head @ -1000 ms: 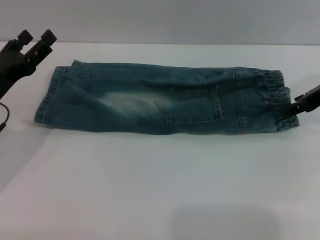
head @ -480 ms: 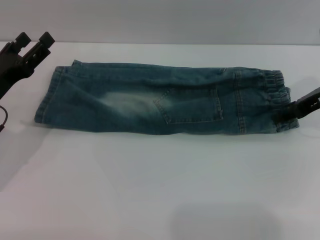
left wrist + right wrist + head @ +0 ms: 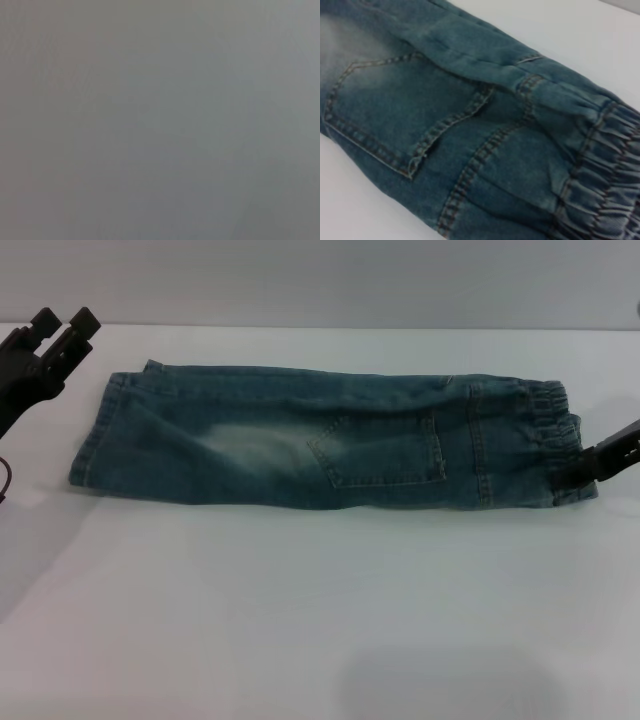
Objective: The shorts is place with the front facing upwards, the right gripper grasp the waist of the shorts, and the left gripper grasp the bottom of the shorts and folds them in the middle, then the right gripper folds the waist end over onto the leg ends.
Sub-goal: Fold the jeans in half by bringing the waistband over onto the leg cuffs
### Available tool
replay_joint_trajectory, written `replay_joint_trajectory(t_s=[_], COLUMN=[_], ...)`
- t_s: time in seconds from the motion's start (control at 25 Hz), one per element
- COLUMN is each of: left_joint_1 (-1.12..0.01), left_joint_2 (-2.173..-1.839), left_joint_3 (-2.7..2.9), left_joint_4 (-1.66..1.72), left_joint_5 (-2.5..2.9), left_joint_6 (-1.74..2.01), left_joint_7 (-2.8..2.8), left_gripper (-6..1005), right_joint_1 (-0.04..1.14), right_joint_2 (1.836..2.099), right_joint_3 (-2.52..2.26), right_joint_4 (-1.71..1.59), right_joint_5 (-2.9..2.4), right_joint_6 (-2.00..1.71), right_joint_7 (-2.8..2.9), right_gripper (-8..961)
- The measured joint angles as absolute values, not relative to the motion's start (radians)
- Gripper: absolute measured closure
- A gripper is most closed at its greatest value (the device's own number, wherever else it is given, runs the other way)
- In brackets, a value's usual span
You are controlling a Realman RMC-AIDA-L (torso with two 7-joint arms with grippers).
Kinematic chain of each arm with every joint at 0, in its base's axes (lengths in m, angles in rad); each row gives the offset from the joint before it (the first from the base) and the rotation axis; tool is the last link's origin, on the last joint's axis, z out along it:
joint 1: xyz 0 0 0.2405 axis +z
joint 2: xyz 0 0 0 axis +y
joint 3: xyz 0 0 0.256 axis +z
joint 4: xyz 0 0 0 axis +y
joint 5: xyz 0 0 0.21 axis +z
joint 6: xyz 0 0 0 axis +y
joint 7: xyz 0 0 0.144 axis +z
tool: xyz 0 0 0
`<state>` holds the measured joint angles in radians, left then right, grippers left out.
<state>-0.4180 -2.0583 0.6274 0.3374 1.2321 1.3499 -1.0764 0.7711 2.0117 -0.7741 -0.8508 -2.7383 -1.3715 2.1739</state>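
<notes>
The blue-green denim shorts (image 3: 300, 450) lie flat on the white table (image 3: 320, 610), folded lengthwise, with a patch pocket (image 3: 385, 452) on top. The leg ends (image 3: 95, 435) point left and the elastic waist (image 3: 550, 435) points right. My right gripper (image 3: 582, 468) reaches in from the right edge and touches the near corner of the waist. The right wrist view shows the gathered waist (image 3: 600, 165) and the pocket (image 3: 405, 115) from close up. My left gripper (image 3: 65, 322) hangs open at the far left, above and beyond the leg ends, apart from the cloth.
The white table stretches wide in front of the shorts, with a grey wall (image 3: 320, 280) behind it. The left wrist view holds only a plain grey surface (image 3: 160, 120).
My right gripper has sunk lower and settled against the near corner of the waist. The left gripper has drifted slightly to the left. The shorts have not moved.
</notes>
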Motion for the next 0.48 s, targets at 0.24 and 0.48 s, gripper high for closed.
replay_joint_trajectory(t_s=[0.24,0.48], left_joint_1=[-0.417,-0.422], left_joint_2=[-2.057,-2.058], left_joint_3=[0.634,0.634], left_joint_4=[0.337,0.337], left_joint_5=[1.232,1.232], left_joint_6=[1.345,1.334], left_joint_7=[-1.070,-1.053], left_gripper=[345,318], right_joint_1=[0.764,0.761], right_joint_2=[2.003,2.000], right_joint_3=[-0.777,-0.782], right_joint_4=[-0.867,-0.876], right_joint_5=[-2.739,-2.766], right_joint_6=[-1.386,-1.398], right_joint_7=[2.190,2.197], right_gripper=[382,382])
